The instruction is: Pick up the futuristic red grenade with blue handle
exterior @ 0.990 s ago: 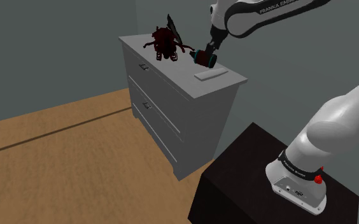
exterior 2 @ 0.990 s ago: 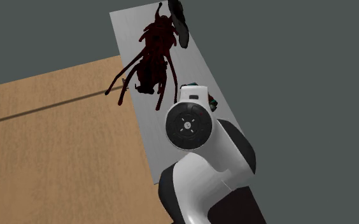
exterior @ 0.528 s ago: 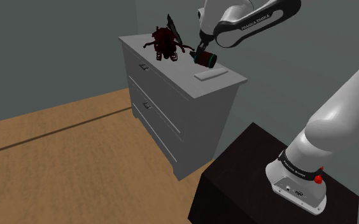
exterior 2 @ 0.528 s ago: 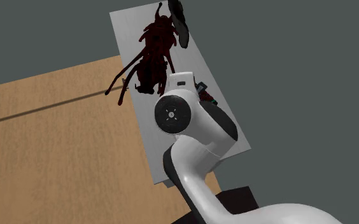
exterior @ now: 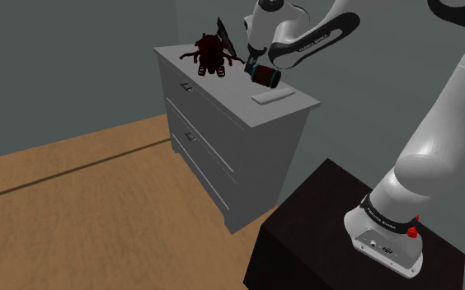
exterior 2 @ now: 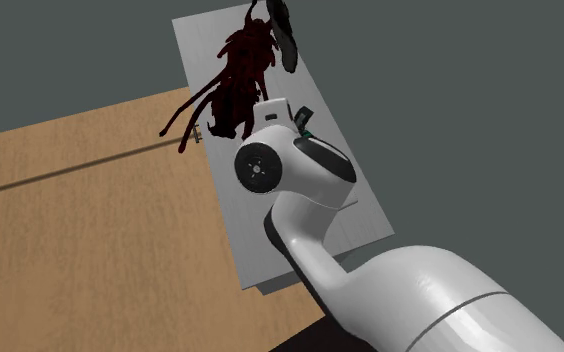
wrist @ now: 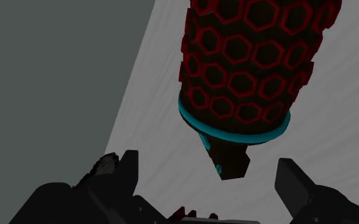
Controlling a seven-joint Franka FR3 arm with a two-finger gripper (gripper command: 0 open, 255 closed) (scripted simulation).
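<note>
The grenade (exterior: 265,77) is a dark cylinder with red hexagon outlines, a cyan ring and a narrow dark end. It lies on the grey dresser top (exterior: 293,105) near the back. In the wrist view the grenade (wrist: 251,63) looms close, its narrow end pointing toward my gripper (wrist: 210,167). The black fingers (wrist: 126,170) stand wide apart on either side of that end without touching it. In the shoulder view my gripper (exterior: 251,65) sits at the grenade's left end, open.
A dark red many-legged creature figure (exterior: 209,53) and a black blade-like thing (exterior: 225,36) stand at the dresser's back. A flat pale slab (exterior: 272,97) lies in front of the grenade. Grey wall behind, wooden floor (exterior: 74,206) below, black stand (exterior: 321,239) at lower right.
The hand has swung toward the shoulder view's left and now sits at the grenade's narrow end. The grenade has stayed put. The creature figure has shifted slightly toward the back.
</note>
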